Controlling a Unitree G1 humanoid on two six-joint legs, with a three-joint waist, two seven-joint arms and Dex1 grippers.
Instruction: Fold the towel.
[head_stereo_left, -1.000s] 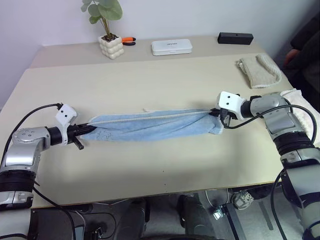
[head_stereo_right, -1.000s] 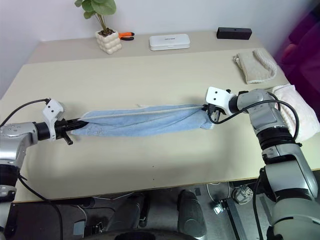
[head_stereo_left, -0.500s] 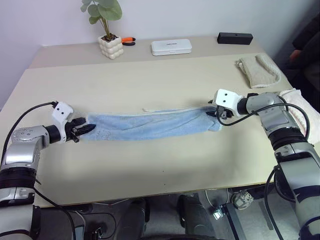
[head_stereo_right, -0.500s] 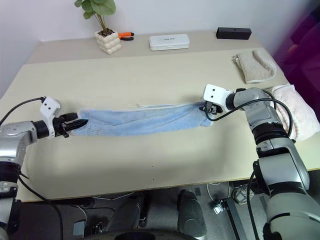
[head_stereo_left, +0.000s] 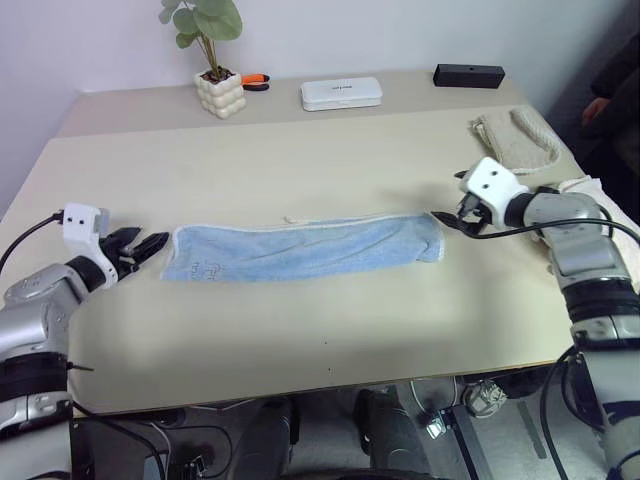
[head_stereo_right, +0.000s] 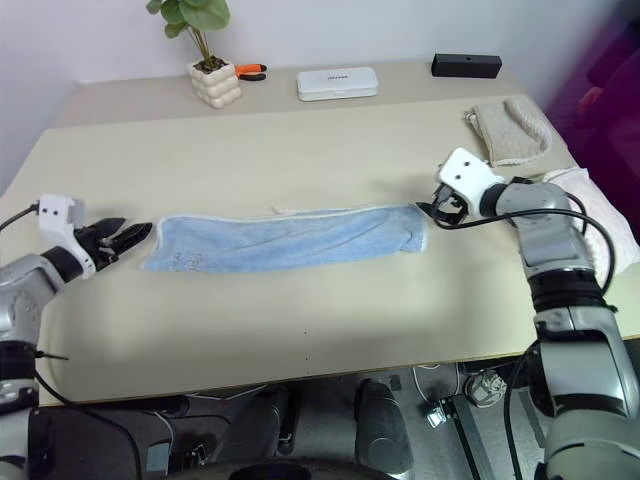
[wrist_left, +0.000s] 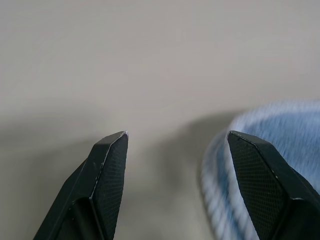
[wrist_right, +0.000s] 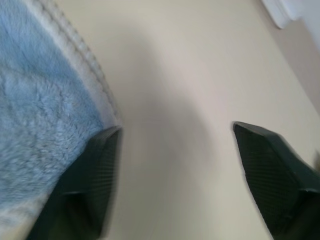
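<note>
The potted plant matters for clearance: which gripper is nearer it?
Left. The left gripper sits nearer the potted plant, towards its side; the right gripper is across the table.

Office or lab-type room: plain white wall (head_stereo_left: 400, 30), long beige tables (head_stereo_left: 330, 330) pushed together, potted plant (head_stereo_left: 215, 60), white case (head_stereo_left: 342, 94), black box (head_stereo_left: 469, 76), orange-handled pliers (head_stereo_left: 256, 79); cables (head_stereo_left: 460, 400) under table.

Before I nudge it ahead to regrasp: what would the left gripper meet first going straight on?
Probably the near end of the light blue terry-cloth towel: the open left gripper points along the beige table at it, apart.
</note>
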